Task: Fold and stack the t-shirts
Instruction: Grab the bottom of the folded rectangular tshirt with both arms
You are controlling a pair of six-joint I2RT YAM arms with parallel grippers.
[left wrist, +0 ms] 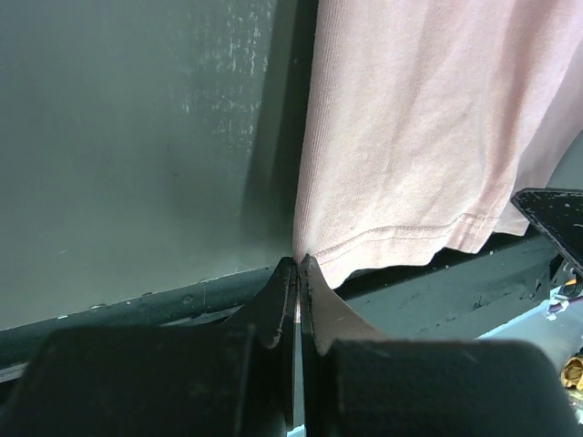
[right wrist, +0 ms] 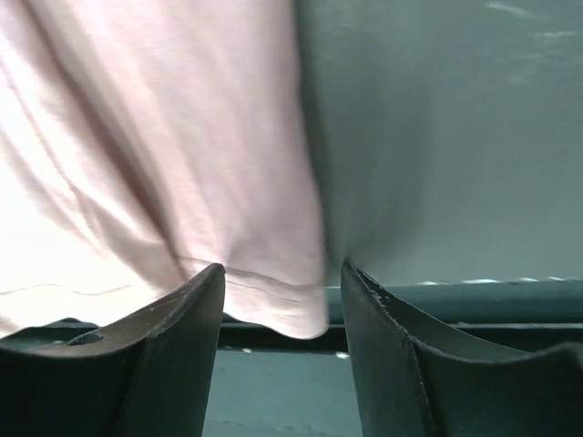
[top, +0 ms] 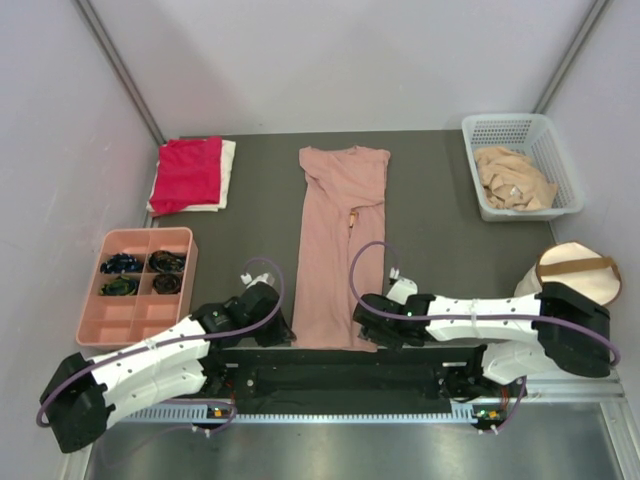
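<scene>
shirt: pink t-shirt (top: 340, 240) flat on counter (top: 440, 250), narrow strip, hem nearest
left end effector (left wrist: 299, 266): closed, pinching left hem corner
right end effector (right wrist: 282, 296): open, straddling right hem corner
step: gripping hem for crosswise fold
next: close right, lift both evenly toward collar

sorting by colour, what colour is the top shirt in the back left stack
The top shirt is red; clearest in the top external view.

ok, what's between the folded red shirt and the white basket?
Only the pink t-shirt, laid flat lengthwise on the table; seen in the top external view.
</scene>
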